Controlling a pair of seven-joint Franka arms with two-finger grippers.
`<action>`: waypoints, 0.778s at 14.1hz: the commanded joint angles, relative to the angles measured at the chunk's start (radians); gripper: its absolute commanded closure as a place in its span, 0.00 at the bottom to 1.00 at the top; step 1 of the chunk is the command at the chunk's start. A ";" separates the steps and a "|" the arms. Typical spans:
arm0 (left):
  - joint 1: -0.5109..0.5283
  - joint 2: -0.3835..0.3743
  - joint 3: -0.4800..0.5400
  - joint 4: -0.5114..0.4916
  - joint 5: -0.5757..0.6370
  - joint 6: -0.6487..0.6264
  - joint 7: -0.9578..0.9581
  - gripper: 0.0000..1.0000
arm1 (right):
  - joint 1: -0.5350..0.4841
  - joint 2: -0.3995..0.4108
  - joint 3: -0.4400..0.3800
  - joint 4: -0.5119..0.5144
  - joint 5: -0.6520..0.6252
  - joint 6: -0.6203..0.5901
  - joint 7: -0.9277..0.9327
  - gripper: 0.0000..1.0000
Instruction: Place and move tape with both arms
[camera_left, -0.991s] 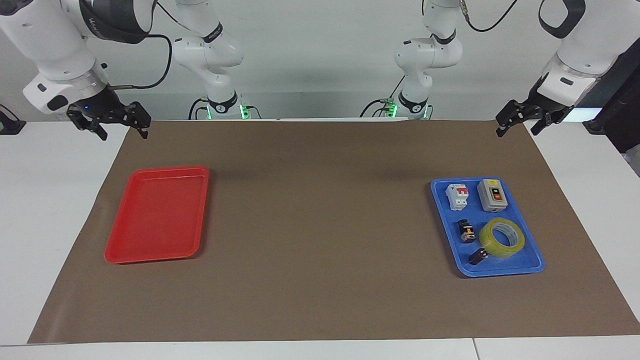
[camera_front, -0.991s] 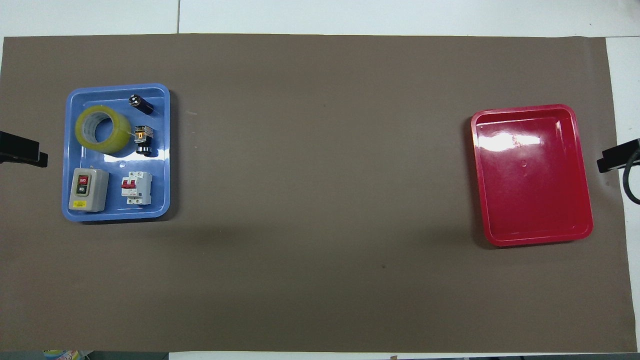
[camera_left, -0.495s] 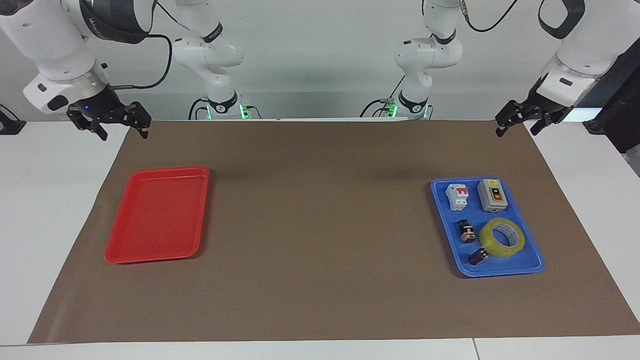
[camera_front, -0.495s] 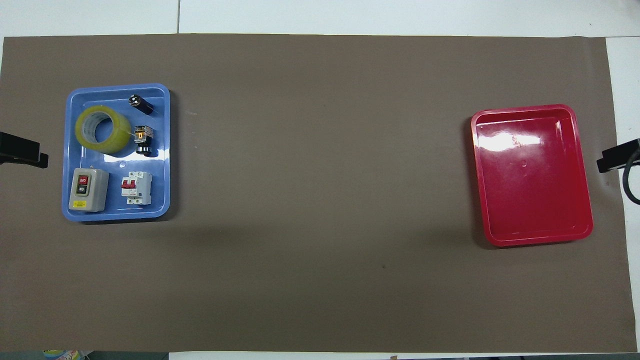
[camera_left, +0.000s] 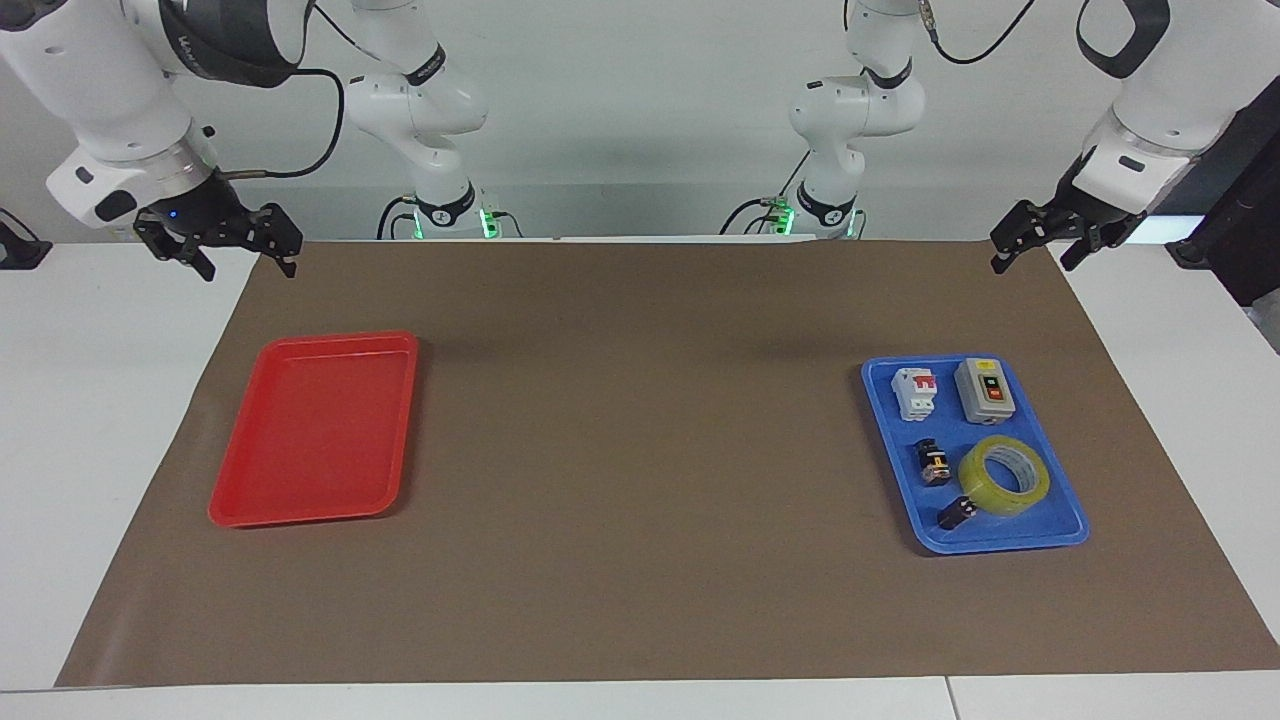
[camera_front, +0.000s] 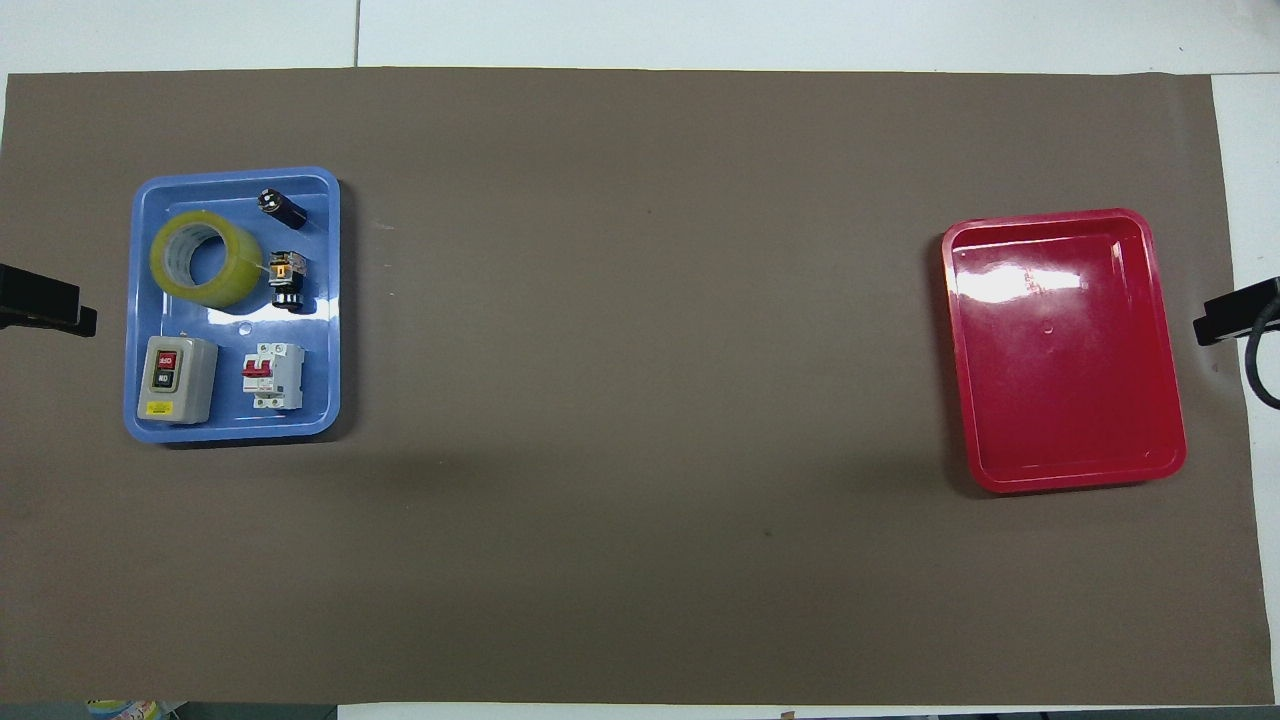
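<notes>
Fingers (camera_left: 1000, 262) apart by mat's side edges

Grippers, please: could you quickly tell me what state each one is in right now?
Left gripper: open, holding nothing, raised over the mat's left edge.
Right gripper: open, holding nothing, raised by the mat's right edge.

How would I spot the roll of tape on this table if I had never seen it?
Find the blue tray toward the left arm's end of the table. The tape lies flat in the half farther from the robots, beside two small black parts. It is the only ring there, translucent yellow with a whitish core.
</notes>
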 joint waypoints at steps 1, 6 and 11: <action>0.005 -0.011 0.004 -0.013 -0.010 -0.009 0.021 0.00 | -0.005 -0.007 0.006 0.000 0.005 0.000 -0.005 0.00; 0.005 -0.009 0.005 -0.019 -0.010 0.003 0.021 0.00 | -0.005 -0.005 0.006 0.000 0.005 0.000 -0.004 0.00; 0.009 0.038 0.005 -0.026 -0.001 0.089 0.015 0.00 | -0.004 -0.005 0.006 0.000 0.005 0.000 -0.004 0.00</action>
